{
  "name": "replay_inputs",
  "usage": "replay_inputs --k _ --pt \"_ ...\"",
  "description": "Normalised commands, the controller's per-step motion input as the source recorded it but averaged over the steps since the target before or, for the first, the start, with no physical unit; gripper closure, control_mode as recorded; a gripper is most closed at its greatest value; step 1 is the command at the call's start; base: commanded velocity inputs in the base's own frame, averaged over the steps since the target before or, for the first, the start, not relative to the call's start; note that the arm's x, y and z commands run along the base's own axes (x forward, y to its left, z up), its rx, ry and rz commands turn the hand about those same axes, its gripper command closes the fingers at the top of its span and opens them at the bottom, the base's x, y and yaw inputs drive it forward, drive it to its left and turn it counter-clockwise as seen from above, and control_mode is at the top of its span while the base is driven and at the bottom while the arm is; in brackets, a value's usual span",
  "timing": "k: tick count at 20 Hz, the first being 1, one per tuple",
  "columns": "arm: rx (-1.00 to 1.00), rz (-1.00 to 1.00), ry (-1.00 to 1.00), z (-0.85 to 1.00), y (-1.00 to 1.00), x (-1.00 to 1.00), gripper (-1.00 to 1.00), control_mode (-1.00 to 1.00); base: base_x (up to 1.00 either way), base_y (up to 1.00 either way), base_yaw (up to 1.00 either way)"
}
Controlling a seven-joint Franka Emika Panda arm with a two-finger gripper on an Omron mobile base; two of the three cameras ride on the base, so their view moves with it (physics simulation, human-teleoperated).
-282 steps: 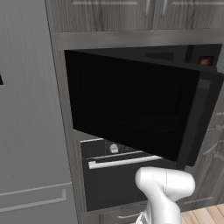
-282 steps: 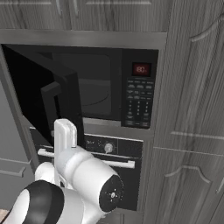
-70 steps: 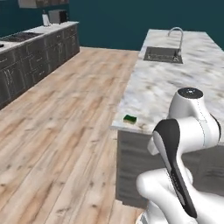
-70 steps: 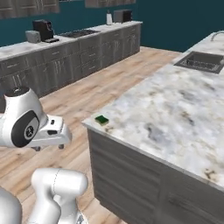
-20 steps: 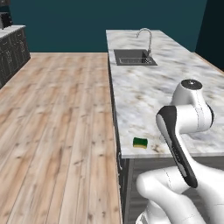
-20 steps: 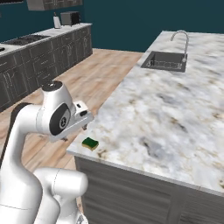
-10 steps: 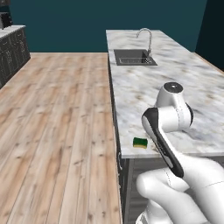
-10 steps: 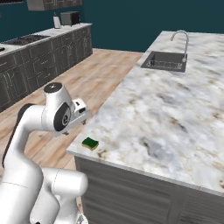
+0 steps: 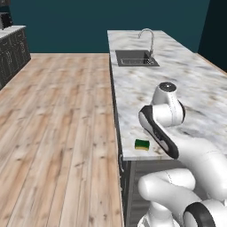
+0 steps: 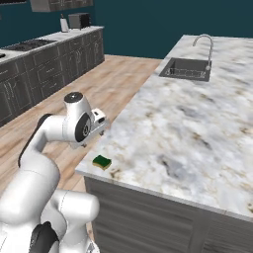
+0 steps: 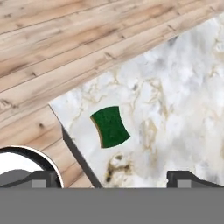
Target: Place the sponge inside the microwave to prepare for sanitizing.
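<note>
Now: arm lowered nearer over surface corner; hand released, empty, poised above sponge; grasp stage pending, microwave placement outstanding.

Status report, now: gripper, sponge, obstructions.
Gripper open, above the counter, holding nothing. Sponge flat on the counter by its corner, green side up, untouched. Nothing between fingers and sponge.

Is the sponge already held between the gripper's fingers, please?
No, in the hand view the sponge lies flat on the marble counter, apart from the two fingertips at the bottom.
</note>
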Motion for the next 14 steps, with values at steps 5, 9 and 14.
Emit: replay_inputs --k 5,9,14 --pt "0.00 0.08 0.05 -0.38 0.00 0.15 -1.00 -1.00 0.00 0.00 0.00" --pt "0.00 0.06 0.11 -0.46 0.00 0.00 -1.00 -1.00 0.00 0.00 0.00" --pt "0.00 0.06 0.03 -0.42 0.00 0.08 -1.00 -1.00 0.00 0.00 0.00"
